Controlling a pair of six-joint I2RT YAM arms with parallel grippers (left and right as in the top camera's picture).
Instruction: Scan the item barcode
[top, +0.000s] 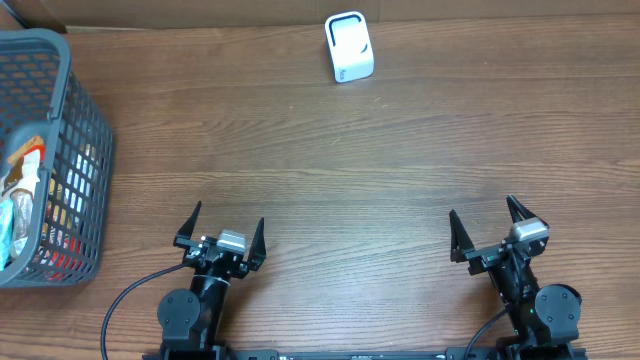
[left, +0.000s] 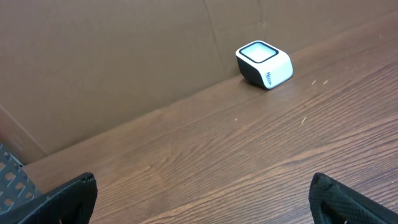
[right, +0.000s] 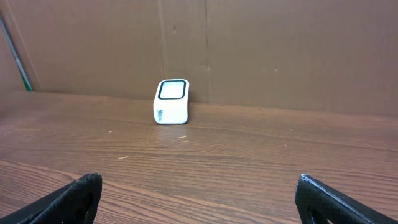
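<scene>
Basket at the left edge of the tabletop is cut off by the view; packets inside sit behind its mesh, unidentifiable. Scanner lettering is too small to read.

- The left arm sits folded low, its wrist pointing forward and slightly to the right.
- The left gripper has its jaws spread wide, with nothing between them.
- In the left wrist view, its two black fingers show only at the bottom corners, far apart.
- The right arm is folded low too, its wrist angled forward and slightly to the left.
- The right gripper is likewise spread wide and holds nothing.
- Both arms lie well apart from each other.
</scene>
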